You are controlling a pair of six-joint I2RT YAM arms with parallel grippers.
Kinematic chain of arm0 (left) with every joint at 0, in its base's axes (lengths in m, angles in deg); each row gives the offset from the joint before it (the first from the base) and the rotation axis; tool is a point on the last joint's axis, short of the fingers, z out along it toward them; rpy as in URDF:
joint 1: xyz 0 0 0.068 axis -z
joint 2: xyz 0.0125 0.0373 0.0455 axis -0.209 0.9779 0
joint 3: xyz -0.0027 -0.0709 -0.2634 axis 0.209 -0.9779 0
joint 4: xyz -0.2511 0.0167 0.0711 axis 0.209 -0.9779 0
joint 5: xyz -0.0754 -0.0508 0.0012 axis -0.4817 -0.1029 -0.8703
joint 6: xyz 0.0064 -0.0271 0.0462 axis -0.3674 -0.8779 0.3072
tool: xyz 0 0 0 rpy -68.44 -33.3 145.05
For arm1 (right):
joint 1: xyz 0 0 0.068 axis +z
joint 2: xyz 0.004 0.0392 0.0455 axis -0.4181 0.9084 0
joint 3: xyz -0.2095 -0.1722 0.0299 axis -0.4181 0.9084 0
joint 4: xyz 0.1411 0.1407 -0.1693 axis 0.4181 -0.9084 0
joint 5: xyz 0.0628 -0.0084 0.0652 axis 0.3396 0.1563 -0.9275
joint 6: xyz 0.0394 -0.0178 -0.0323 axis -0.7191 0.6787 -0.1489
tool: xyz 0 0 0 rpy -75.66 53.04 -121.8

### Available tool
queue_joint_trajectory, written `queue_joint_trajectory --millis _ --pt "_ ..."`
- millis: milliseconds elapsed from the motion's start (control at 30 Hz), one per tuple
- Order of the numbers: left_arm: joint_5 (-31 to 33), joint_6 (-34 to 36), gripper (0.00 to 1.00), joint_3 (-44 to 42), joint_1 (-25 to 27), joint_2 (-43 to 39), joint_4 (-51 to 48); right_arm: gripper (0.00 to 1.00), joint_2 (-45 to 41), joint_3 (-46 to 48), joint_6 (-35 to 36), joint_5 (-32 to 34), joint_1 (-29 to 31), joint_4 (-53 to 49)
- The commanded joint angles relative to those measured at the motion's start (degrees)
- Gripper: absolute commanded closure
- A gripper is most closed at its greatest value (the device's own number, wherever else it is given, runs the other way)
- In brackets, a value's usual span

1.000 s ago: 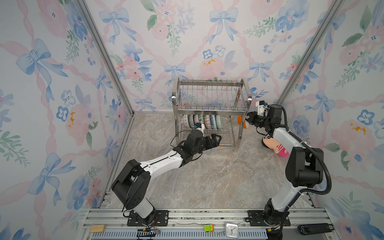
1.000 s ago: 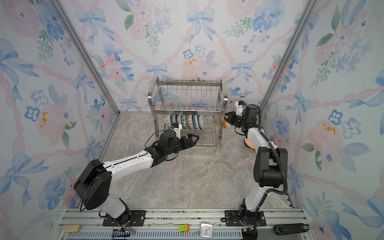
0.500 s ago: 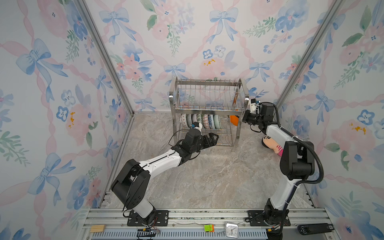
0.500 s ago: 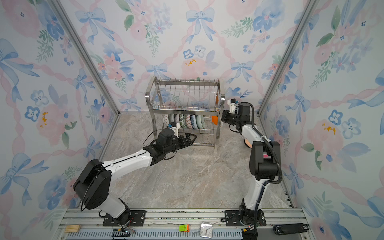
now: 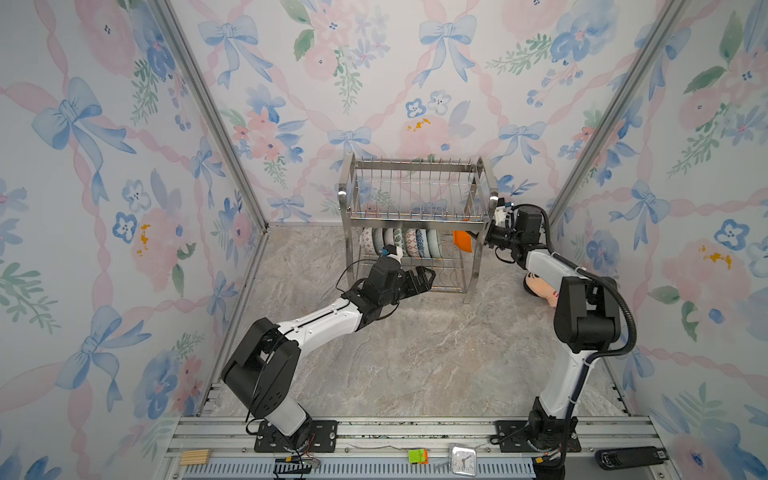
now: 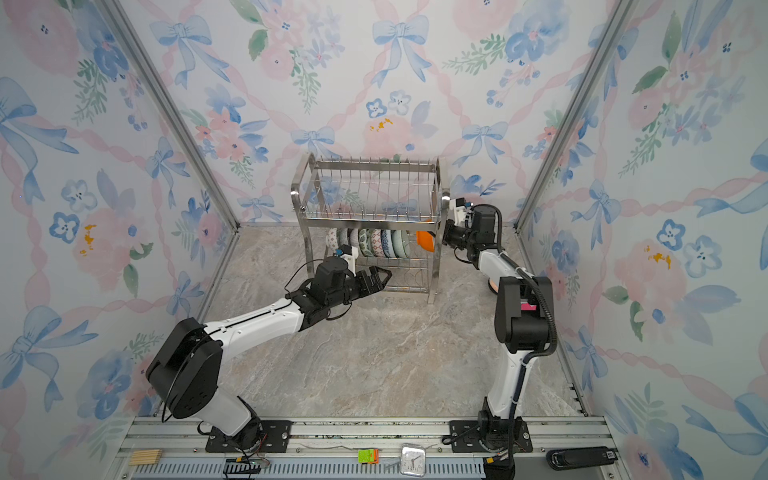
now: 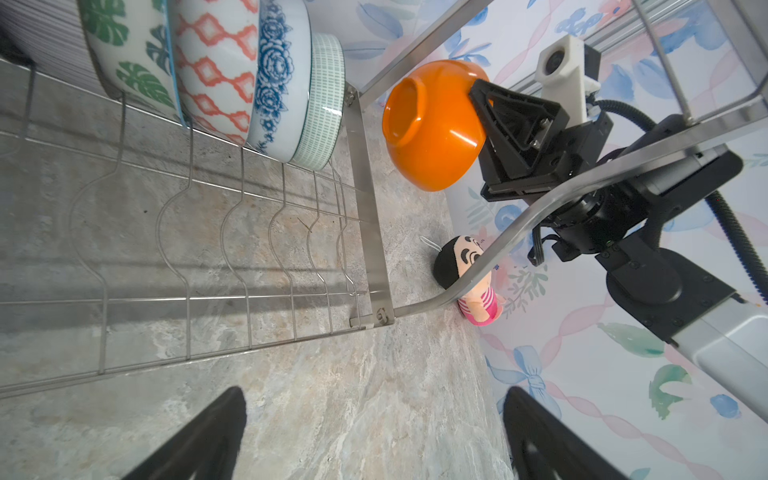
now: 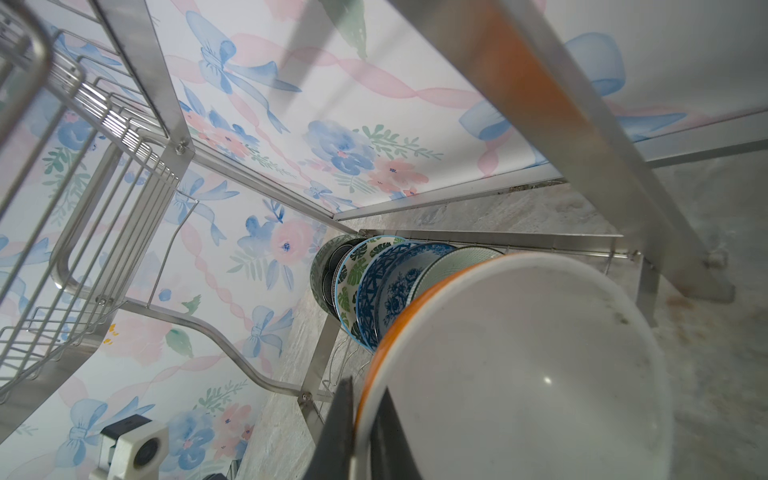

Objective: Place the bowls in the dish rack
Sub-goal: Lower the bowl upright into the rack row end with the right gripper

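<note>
The dish rack (image 5: 415,195) (image 6: 370,191) stands at the back wall. Several patterned bowls (image 5: 399,243) (image 6: 370,243) (image 7: 257,83) (image 8: 374,282) stand on edge in a row on its lower tier. My right gripper (image 5: 484,239) (image 6: 445,237) (image 7: 484,104) (image 8: 365,386) is shut on the rim of the orange-and-white bowl (image 5: 462,241) (image 6: 424,240) (image 7: 432,129) (image 8: 519,365). It holds that bowl on edge at the rack's right end, under the upper tier, a gap away from the row. My left gripper (image 5: 428,276) (image 6: 384,276) (image 7: 374,392) hangs open and empty, low in front of the lower tier.
A pink plush doll (image 5: 540,286) (image 7: 469,274) lies on the floor right of the rack, under my right arm. Side walls stand close on both sides. A small clock (image 5: 463,459), a green block (image 5: 417,456) and wooden sticks (image 5: 193,457) sit on the front rail.
My right gripper carried the orange-and-white bowl leftward to the rack's right end, mostly in the first half second. The left arm has barely moved.
</note>
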Motion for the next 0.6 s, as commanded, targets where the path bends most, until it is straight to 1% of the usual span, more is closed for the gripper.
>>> queue_joint_trajectory --millis 0,133,300,567 --pt "-0.28 2.03 0.02 1.59 -0.42 -0.13 -1.25 1.0 1.38 -2.3 -2.49 -4.06 -0.22 4.87" --pt "-0.09 2.16 0.02 2.02 -0.53 0.27 -1.95 1.0 3.05 -2.43 -5.3 -5.02 -0.62 8.63" --pt "-0.09 2.25 0.02 2.92 -0.51 0.8 -2.64 1.0 5.94 -2.65 -12.32 -6.55 -0.41 17.7" --pt "0.27 2.49 0.02 3.03 -0.53 0.62 -3.55 1.0 9.66 -4.5 -16.74 -7.34 -0.38 22.4"
